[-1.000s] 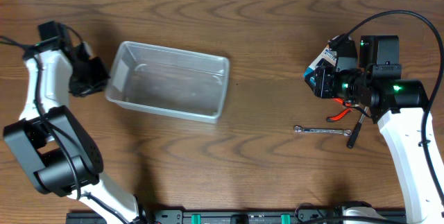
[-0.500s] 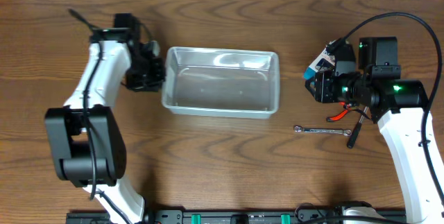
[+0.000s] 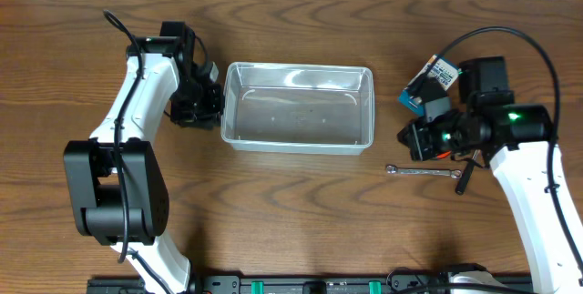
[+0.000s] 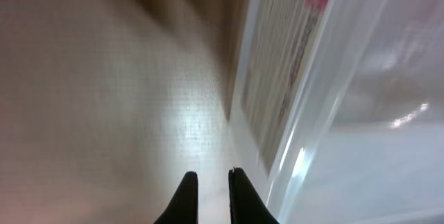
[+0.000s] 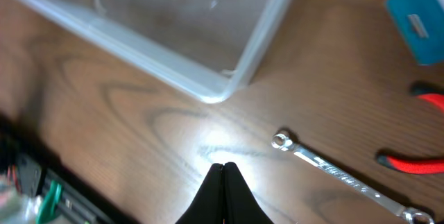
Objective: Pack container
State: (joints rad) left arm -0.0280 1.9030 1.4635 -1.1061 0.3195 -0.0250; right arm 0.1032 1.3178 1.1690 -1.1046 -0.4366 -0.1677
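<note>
The container (image 3: 301,112), a clear plastic tub with nothing in it, sits square at the table's middle. My left gripper (image 3: 211,107) is against the outside of its left wall. In the left wrist view that gripper (image 4: 210,177) is shut, nothing between its dark fingers, with the container wall (image 4: 333,113) just to its right. My right gripper (image 3: 407,136) hovers right of the container, above a silver wrench (image 3: 421,172). In the right wrist view the right gripper (image 5: 223,165) is shut on nothing over bare wood, with the container corner (image 5: 215,92) and the wrench (image 5: 333,170) ahead.
Red-handled pliers (image 3: 446,153) and a black-handled tool (image 3: 463,180) lie beside the wrench under the right arm. A blue item (image 3: 412,98) sits behind the right gripper. A black rail (image 3: 301,285) runs along the table's front edge.
The container slid right and straightened, with the left gripper travelling beside its left wall. The right gripper closed and dropped slightly toward the front.
</note>
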